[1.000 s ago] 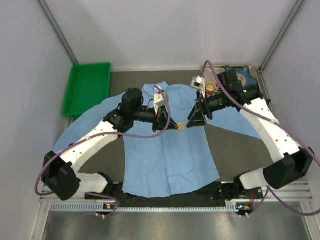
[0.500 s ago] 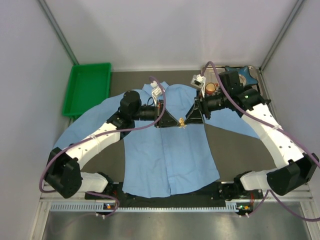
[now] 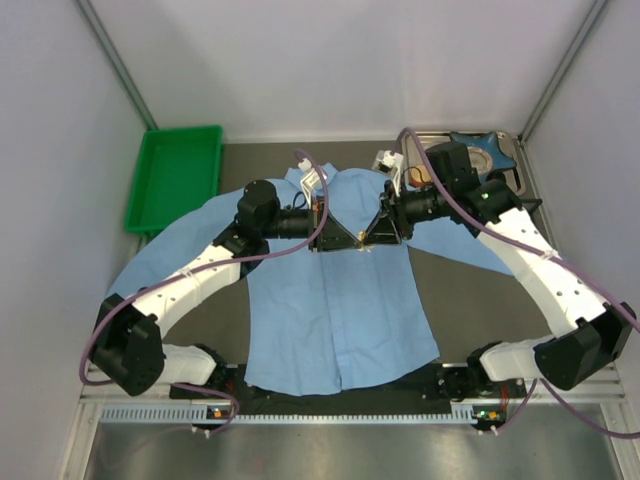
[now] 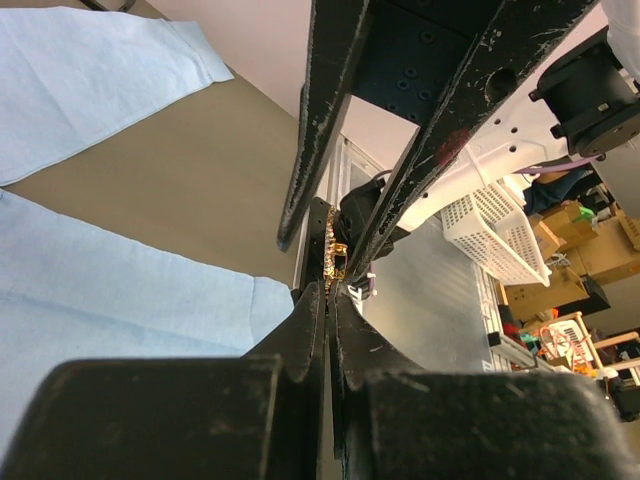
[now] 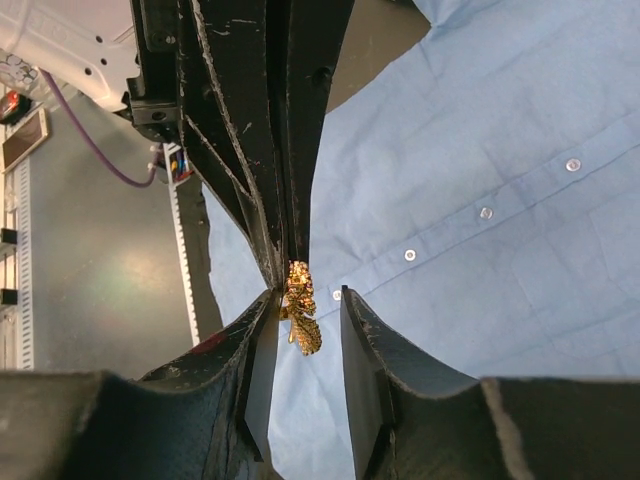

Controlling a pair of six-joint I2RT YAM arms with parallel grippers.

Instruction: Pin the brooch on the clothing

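Top external view, starting at the near edge of the table (image 3: 470,290) where both arms are bolted: the shirt (image 3: 340,320) lies flat, hem near and collar toward the far edge. Over its chest, about midway between the table's left and right edges, the two pincers meet tip to tip.

The left pincer (image 4: 331,290) is pressed together, pinching the brooch (image 5: 300,318) by one end. The right pincer (image 5: 307,296) faces it from the opposite side. Its fingers (image 5: 370,380) are spread, and the brooch stands between them with a gap showing on at least one side. The brooch's long axis runs along the line of those fingers, and it seems to us to hang clear of the cloth, just right of the button strip.

We judge that the left arm has it, and that the next move depends on the right fingers meeting its flat faces squarely.

Farther off, a green tray (image 3: 175,175) sits at the far left corner and a blue star dish (image 3: 485,150) at the far right.
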